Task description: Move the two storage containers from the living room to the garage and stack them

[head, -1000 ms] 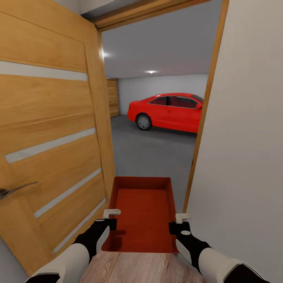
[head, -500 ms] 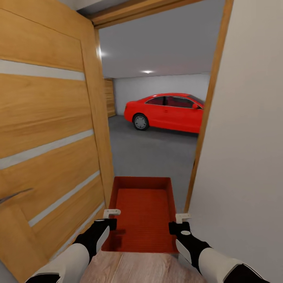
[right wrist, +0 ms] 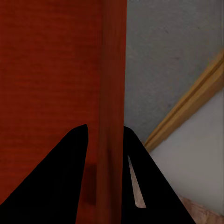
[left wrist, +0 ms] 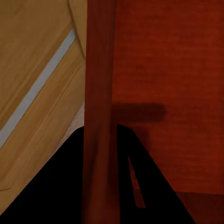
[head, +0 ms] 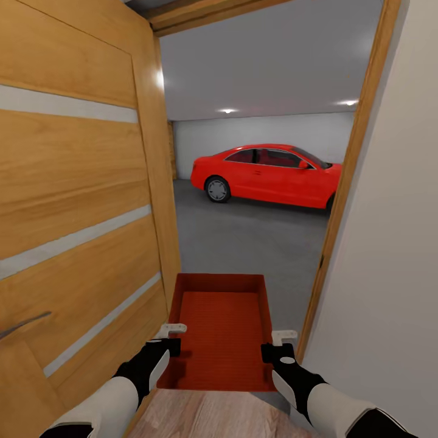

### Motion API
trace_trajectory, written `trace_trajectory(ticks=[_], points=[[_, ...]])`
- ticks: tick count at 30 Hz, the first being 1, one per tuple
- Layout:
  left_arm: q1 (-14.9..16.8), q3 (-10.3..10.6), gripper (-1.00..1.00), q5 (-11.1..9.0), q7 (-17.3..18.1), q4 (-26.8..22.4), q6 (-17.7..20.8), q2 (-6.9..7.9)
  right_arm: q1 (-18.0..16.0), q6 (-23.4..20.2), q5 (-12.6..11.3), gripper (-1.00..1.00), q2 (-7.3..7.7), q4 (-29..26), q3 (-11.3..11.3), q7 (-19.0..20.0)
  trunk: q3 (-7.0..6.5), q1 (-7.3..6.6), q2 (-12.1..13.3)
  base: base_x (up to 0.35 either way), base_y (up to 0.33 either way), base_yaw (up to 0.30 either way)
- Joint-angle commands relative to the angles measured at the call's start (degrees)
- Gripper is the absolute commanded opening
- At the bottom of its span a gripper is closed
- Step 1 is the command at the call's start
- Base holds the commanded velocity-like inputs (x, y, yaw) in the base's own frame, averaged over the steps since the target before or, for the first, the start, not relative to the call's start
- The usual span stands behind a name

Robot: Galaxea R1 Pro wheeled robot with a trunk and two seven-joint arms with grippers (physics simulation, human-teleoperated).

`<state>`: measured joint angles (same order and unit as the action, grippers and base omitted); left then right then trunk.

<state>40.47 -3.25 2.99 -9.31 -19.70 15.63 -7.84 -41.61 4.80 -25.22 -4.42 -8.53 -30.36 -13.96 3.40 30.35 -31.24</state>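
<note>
One orange-red storage container (head: 222,331) hangs in front of me in the head view, held level and open side up in a doorway. My left gripper (head: 168,339) is shut on its left wall and my right gripper (head: 275,344) on its right wall. In the left wrist view the thin red wall (left wrist: 99,84) runs between the dark fingers (left wrist: 140,186); the right wrist view shows the other wall (right wrist: 112,70) clamped the same way. Beyond the doorway lies the garage with its dark grey floor (head: 255,243). The container is empty.
An open wooden door (head: 79,201) with pale stripes stands close on the left. The wooden door frame (head: 347,201) and a white wall (head: 395,255) are close on the right. A red car (head: 267,173) is parked deep in the garage. Light wood planks (head: 207,413) lie underfoot.
The whole view has shifted: the door frame on the right has slid outward and more of the garage and car shows. The container stays the same in both grippers.
</note>
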Motion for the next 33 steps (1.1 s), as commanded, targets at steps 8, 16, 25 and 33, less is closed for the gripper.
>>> trace_trajectory(ticks=[8,16,25,33], points=[[0.05,-1.13,-1.0,1.14,-0.18,-3.15,0.44,0.02,-0.05,0.3,-0.97,-1.0,0.03,0.41,-0.58,-0.1,0.12,0.04,-0.11,0.141,0.13,-0.222],[0.05,-1.14,-1.0,1.14,-0.19,-3.15,0.44,0.02,-0.05,0.3,-0.97,-1.0,0.03,0.38,-0.58,-0.1,0.12,0.04,-0.11,0.109,0.103,-0.233],[0.05,-1.14,-1.0,1.14,-0.19,-3.15,0.44,0.02,-0.05,0.3,-0.97,-1.0,0.03,0.41,-0.58,-0.1,0.12,0.04,-0.11,0.108,0.102,-0.205],[0.05,-1.14,-1.0,1.14,-0.19,-3.15,0.45,0.02,-0.05,0.3,-0.97,-1.0,0.03,0.4,-0.58,-0.1,0.12,0.04,-0.11,0.107,0.102,-0.183]])
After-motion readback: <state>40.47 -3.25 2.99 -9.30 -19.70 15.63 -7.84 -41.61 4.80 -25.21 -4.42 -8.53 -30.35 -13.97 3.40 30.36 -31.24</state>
